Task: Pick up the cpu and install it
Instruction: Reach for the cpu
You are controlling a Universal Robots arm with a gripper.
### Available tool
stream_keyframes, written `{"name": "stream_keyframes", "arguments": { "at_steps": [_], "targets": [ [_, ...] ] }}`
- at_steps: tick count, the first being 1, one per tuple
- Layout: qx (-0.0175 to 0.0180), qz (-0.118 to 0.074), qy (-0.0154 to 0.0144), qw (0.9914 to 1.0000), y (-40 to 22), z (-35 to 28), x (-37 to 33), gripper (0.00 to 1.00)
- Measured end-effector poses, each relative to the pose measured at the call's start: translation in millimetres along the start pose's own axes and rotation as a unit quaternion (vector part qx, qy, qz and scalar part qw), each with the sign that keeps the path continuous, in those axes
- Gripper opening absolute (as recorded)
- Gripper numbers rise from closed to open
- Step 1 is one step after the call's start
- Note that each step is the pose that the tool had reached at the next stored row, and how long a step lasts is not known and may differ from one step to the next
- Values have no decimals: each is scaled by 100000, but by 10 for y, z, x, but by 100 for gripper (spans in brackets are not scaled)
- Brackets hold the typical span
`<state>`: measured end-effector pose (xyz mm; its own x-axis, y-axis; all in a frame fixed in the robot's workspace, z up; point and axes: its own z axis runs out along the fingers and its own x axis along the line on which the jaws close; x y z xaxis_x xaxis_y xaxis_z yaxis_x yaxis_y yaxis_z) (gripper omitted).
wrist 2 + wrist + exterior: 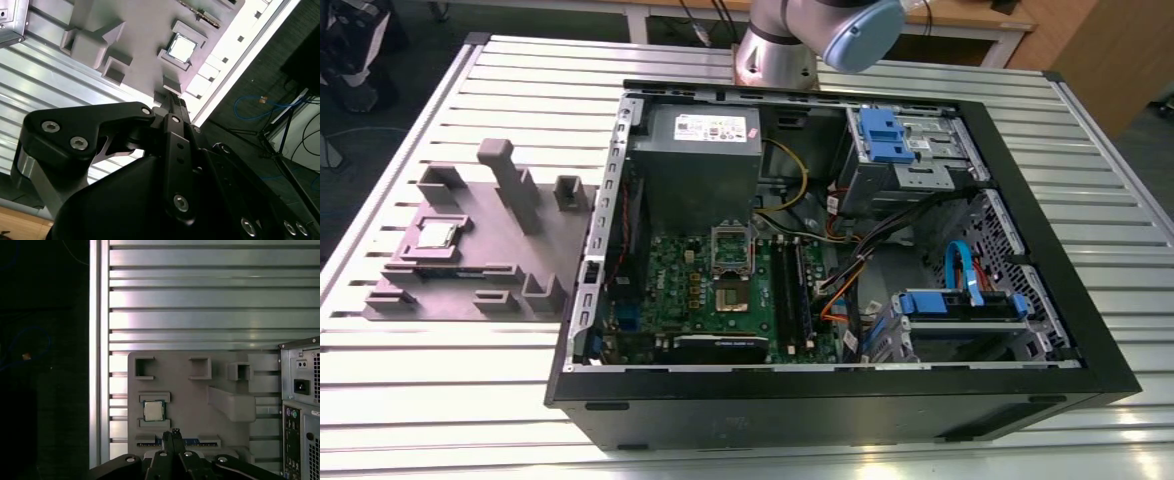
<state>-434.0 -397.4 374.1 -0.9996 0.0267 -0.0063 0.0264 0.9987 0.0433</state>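
Looking down through the wrist cameras, I have the cpu [154, 410], a small flat square chip with a silvery metal top and a thin dark green-blue rim. It sits face-up in a shallow recess of the grey moulded fixture plate [190, 405]. In the exterior view the cpu [435, 234] lies toward the side of the plate away from the computer case. Being square, it has no long axis. Its edges run parallel to the plate's edges, and raised grey lips hem it on two opposite sides, leaving the other two free.

My black gripper [175, 432] hangs over the plate with its fingers pressed together on nothing. The chip lies just ahead of the fingertips and a little off their line, on the side away from the case. I judge the tips to be well above it too.

Also on the plate are empty square pockets and a tall grey upright [514, 190] between the chip's recess and the case. The slot nearest the fingertips holds what looks like a thin stick [200, 443] with a blue strip. Nothing covers the chip. The open black tower case [854, 400], its green motherboard [674, 280] exposed, stands just beside the plate on the slatted aluminium table [454, 380].
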Motion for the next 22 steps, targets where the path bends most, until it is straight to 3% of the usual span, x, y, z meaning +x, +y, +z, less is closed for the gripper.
{"name": "stream_keyframes", "arguments": {
  "at_steps": [10,22],
  "targets": [
    [-5,4,-8,100000,-2,5,70,11],
    [-1,2,1,100000,-6,15,225,11]
  ]
}}
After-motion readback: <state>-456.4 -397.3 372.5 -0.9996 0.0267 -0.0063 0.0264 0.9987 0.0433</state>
